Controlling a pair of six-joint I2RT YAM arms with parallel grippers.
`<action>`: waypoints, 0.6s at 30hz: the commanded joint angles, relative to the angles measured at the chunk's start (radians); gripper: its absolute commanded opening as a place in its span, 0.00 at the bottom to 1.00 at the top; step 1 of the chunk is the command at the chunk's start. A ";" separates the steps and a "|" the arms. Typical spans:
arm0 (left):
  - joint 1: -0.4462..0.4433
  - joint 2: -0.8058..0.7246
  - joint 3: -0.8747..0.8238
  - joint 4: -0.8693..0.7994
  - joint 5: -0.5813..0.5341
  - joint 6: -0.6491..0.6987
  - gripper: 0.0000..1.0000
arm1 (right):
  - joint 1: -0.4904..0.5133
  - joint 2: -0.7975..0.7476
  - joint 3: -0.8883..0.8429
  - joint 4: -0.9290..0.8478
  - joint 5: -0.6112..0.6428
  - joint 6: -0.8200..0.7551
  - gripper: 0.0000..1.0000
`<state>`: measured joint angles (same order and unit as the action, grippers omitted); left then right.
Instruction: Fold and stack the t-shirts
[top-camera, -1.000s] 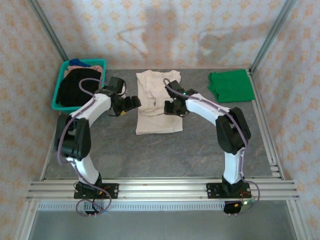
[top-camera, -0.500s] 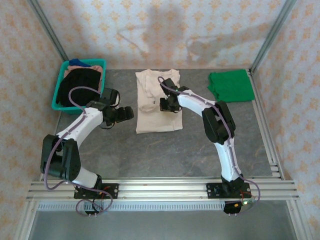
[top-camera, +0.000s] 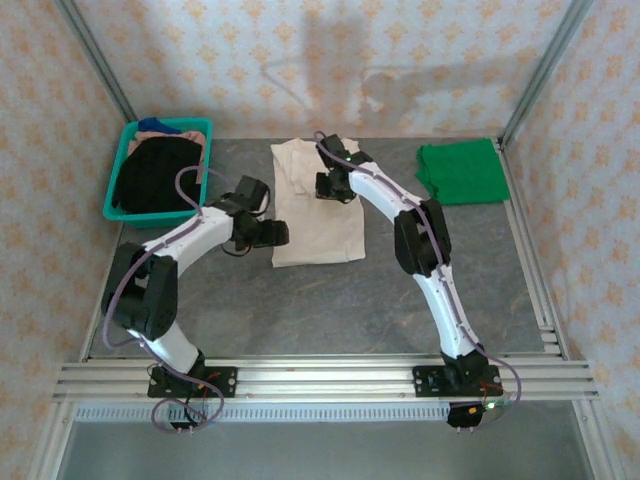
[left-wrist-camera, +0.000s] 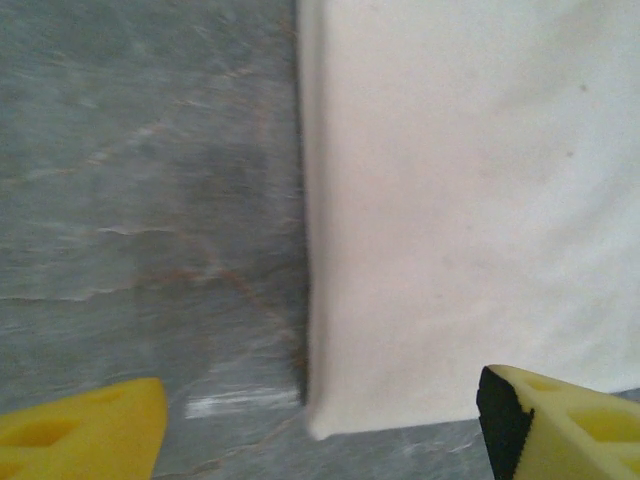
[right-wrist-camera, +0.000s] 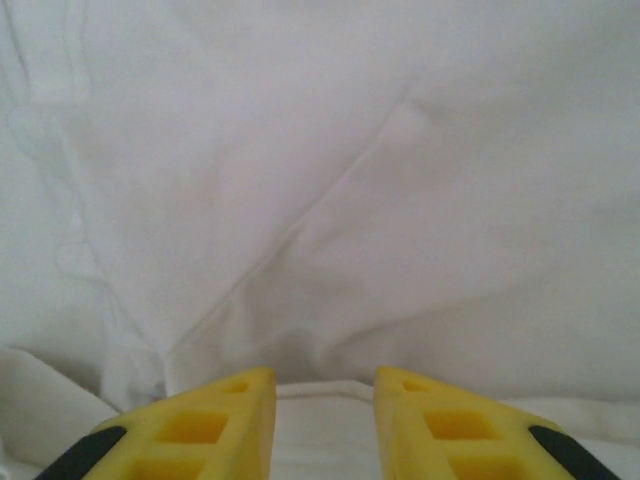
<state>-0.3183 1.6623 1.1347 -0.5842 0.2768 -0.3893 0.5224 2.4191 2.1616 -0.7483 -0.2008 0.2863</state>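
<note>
The cream t-shirt (top-camera: 318, 215) lies folded into a long strip mid-table. The green t-shirt (top-camera: 460, 172) lies folded at the back right. My left gripper (top-camera: 276, 235) hovers at the cream shirt's near left corner (left-wrist-camera: 330, 420). It is open wide, one yellow finger (left-wrist-camera: 80, 430) over bare table, the other (left-wrist-camera: 565, 430) past the shirt's near edge. My right gripper (top-camera: 330, 186) is down on the shirt's far part. In the right wrist view its fingers (right-wrist-camera: 200, 430) stand narrowly apart with a hemmed fold of cream cloth (right-wrist-camera: 322, 420) between them, and creases run toward the gap.
A teal basket (top-camera: 118, 185) holding dark clothes stands at the back left, just beyond the left arm. Grey table (top-camera: 330, 310) stretches in front of the shirt. Metal frame posts and patterned walls bound the sides and back.
The left gripper has swung right, up to the cream shirt's near left corner. The right gripper has moved toward the back along the shirt.
</note>
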 joint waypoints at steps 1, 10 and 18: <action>-0.011 0.013 -0.014 0.008 -0.016 -0.038 0.78 | -0.005 -0.194 -0.172 -0.031 0.053 0.029 0.37; -0.031 -0.046 -0.228 0.267 0.098 -0.219 0.77 | 0.008 -0.665 -1.016 0.401 -0.075 0.222 0.46; -0.034 0.015 -0.251 0.377 0.163 -0.261 0.57 | 0.009 -0.586 -1.034 0.400 -0.042 0.220 0.44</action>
<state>-0.3481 1.6535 0.8925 -0.2905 0.3996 -0.6125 0.5274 1.8137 1.1038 -0.3779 -0.2775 0.4980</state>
